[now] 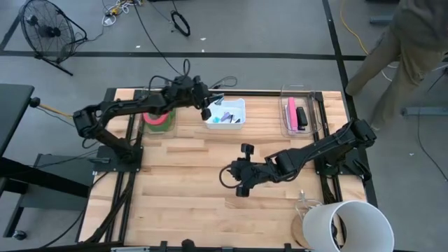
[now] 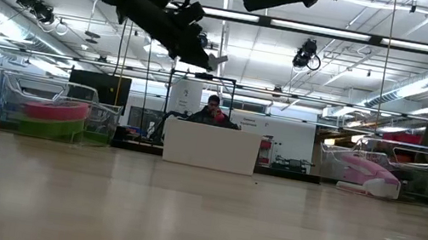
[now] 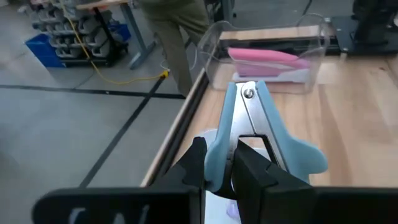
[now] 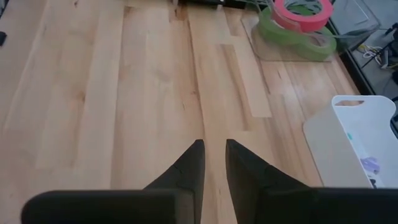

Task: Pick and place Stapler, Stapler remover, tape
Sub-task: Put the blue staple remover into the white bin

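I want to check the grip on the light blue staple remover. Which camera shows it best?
The left wrist view: the light blue staple remover fills the picture, clamped in the left pincer. The high view shows only a pale speck at that pincer above the white tray. The low view shows a small pale tip. The right wrist view misses it.

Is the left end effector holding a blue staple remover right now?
Yes: in the left wrist view the left end effector is shut on the light blue staple remover, which sticks out beyond its fingers.
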